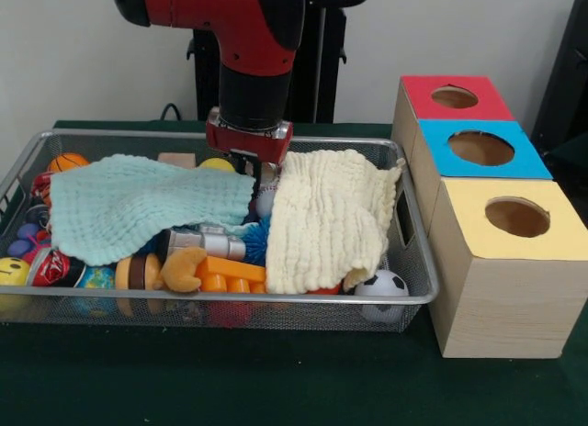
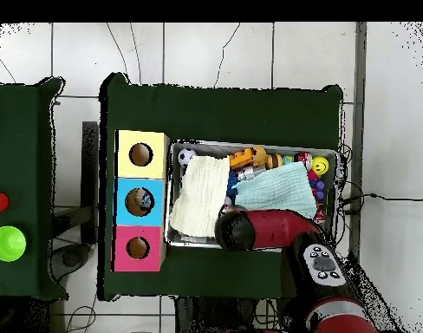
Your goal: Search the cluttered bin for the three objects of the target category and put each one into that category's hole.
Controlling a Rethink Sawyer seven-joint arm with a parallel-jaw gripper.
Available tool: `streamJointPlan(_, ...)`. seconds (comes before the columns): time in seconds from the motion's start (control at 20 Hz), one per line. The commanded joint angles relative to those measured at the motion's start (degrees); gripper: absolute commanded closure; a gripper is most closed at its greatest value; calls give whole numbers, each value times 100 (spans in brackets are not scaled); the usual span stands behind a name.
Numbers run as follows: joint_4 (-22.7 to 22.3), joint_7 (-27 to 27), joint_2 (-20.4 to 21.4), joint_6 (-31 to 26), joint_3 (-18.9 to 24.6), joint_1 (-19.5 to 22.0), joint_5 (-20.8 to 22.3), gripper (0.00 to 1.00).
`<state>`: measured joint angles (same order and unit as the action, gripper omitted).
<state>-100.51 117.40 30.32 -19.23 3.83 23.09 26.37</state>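
Dark green table, front view: bin (image 1: 404, 299) holds toys under mint cloth (image 1: 138, 206) and cream cloth (image 1: 326, 219). Gripper (image 1: 265, 180) low between cloths; jaws hidden, cannot tell. Clear plastic lumps not seen. Overhead view: blue box hole (image 2: 140, 201) left of bin (image 2: 254, 146).

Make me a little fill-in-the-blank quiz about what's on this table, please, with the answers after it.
1. The box nearest the front camera has a top coloured ______.
2. Two cloths lie in the wire bin: a pale yellow one and a ______ one.
3. In the front view, the small ball in the bin's near right corner is patterned like a ______.
4. The gripper reaches down ______ the two cloths.

Missing words: yellow; mint green; soccer ball; between
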Motion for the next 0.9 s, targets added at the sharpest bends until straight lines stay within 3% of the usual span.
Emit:
streamJointPlan(0.05, -250, 314, 342, -740, 456, -37, -474, 100)
streamJointPlan(0.9, -407, 680, 444, -740, 298, -528, -1015, 100)
